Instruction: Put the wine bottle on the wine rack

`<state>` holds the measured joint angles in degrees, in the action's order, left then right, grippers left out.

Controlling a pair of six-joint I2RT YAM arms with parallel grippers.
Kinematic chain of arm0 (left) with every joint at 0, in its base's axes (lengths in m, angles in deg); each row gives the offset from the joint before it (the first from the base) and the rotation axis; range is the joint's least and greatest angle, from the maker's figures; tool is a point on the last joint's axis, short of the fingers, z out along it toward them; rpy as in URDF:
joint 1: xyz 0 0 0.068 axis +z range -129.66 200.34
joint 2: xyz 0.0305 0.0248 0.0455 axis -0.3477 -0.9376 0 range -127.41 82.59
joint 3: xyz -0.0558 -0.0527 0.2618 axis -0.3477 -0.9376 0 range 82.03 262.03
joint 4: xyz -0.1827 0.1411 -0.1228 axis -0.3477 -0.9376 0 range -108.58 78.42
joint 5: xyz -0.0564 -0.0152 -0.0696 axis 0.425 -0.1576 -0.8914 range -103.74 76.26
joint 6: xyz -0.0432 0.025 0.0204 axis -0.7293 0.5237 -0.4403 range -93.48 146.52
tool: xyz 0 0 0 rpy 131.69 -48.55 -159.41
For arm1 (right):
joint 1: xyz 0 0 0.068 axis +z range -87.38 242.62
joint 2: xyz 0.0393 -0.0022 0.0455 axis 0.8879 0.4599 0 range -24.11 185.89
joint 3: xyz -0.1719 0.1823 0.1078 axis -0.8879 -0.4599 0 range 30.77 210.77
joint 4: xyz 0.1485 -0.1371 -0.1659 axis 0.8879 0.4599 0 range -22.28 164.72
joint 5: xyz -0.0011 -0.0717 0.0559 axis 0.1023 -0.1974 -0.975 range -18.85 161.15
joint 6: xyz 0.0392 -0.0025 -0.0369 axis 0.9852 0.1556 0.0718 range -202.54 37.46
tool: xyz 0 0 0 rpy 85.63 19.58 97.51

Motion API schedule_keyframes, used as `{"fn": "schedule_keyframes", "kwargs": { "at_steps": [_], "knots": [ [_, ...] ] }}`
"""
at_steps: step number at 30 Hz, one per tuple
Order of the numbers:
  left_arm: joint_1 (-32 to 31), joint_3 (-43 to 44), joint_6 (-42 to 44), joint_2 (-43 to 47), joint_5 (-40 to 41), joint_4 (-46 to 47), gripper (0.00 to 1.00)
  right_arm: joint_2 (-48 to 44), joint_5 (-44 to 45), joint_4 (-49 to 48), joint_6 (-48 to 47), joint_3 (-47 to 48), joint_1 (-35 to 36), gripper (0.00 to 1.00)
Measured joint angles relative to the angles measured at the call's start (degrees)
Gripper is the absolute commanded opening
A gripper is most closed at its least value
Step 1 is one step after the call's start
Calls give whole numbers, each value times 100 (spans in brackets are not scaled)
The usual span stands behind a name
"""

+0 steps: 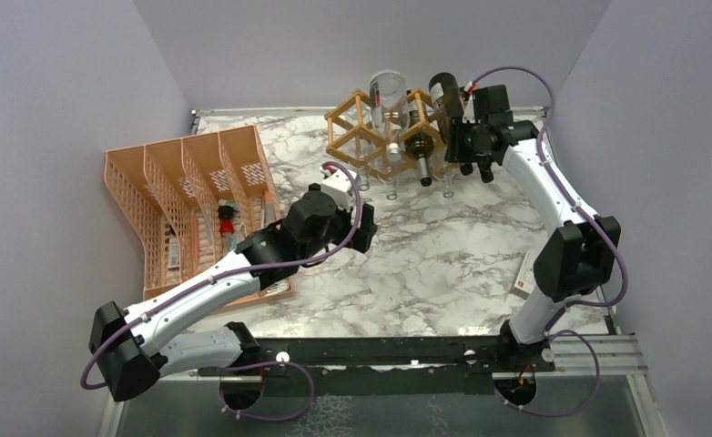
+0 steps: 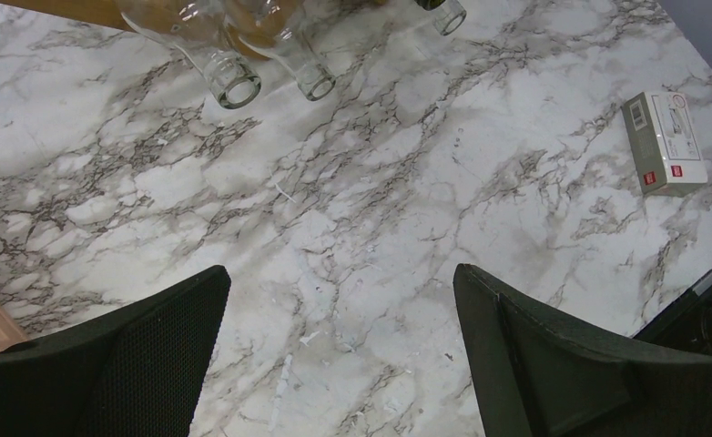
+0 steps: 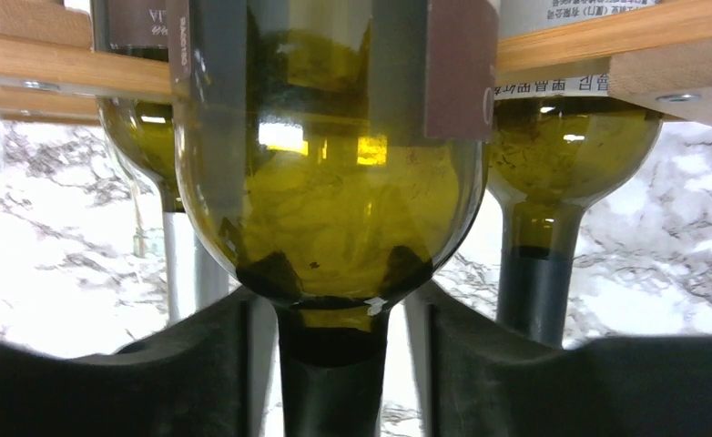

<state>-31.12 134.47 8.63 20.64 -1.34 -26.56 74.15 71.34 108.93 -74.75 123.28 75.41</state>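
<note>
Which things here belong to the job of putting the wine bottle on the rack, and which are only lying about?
For the job: wine bottle, wine rack, right gripper.
Lying about: orange organizer, small box, clear bottles in the rack.

white marble table (image 1: 443, 255) with grey veins, orange mesh organizer (image 1: 184, 196), light wood wine rack (image 1: 371, 137), olive green wine bottle (image 3: 330, 182), black fingers (image 2: 143, 355)

Green wine bottle (image 3: 330, 209) tilted against wooden rack (image 3: 598, 41)
</note>
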Motion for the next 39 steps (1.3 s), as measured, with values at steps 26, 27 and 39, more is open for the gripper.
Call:
{"fn": "schedule_keyframes", "kwargs": {
  "at_steps": [26,27,39],
  "knots": [
    [0,1416,1069,970,942,-459,99,-4395,509,-415,1322,-2590,0,77],
    [0,1484,1128,1040,1001,-468,99,-4645,535,-345,1405,-2726,0,77],
    [0,2151,1591,1582,1565,-863,99,-6524,1119,-7,1305,-2903,0,77]
  ]
}}
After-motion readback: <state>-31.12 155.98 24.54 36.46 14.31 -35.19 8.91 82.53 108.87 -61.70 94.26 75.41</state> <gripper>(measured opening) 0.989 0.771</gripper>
